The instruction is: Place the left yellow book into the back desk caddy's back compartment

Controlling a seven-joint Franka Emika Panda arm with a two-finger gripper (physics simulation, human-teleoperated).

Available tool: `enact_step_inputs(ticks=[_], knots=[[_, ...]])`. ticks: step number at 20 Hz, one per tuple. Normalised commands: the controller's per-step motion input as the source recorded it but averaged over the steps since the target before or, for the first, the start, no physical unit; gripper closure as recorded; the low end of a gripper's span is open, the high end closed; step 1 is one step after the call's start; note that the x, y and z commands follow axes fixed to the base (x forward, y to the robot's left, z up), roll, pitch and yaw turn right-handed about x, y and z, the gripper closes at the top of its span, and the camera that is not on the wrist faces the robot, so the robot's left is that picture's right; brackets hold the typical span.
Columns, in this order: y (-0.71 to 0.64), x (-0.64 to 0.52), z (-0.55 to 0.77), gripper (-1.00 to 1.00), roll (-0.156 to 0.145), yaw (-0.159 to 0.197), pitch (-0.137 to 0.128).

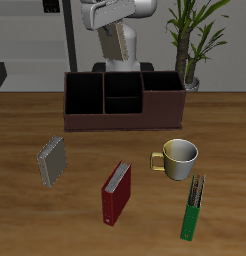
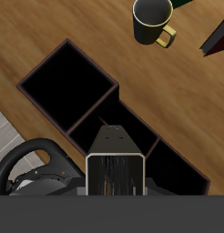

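Observation:
My gripper [image 1: 118,52] is up above the back desk caddy [image 1: 123,118], close to the robot's base. In the wrist view it is shut on the left yellow book [image 2: 115,173], which hangs end-on as a pale-edged slim block and hides the fingers. The dark reddish-brown caddy [image 2: 111,87] lies right below, with its black cells open. The book hangs over the middle section, about above the small back compartment [image 2: 87,136], the rear cell [image 1: 123,84] behind the cross divider. Book and caddy are apart.
A squarer grey book [image 1: 52,160], a red book [image 1: 116,192] and a green book [image 1: 195,207] lie toward the table's front edge. A yellow-rimmed mug [image 1: 180,158] stands between caddy and green book; it also shows in the wrist view [image 2: 152,18]. A potted plant [image 1: 192,40] stands behind the caddy.

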Motion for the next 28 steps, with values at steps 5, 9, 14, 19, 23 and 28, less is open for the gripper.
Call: enact_step_inputs(ticks=[5,9,14,19,23,28], knots=[[0.08,0.02,-0.08,1.00,-0.006,0.170,0.007],[0.11,0.02,-0.07,1.00,-0.014,0.136,-0.001],[0.14,0.02,-0.12,1.00,-0.015,0.132,0.024],[0.03,0.02,-0.09,1.00,-0.027,0.104,0.031],[0.00,0.03,-0.12,1.00,-0.027,0.122,0.027],[-0.03,0.02,-0.16,1.00,-0.025,0.117,0.029]])
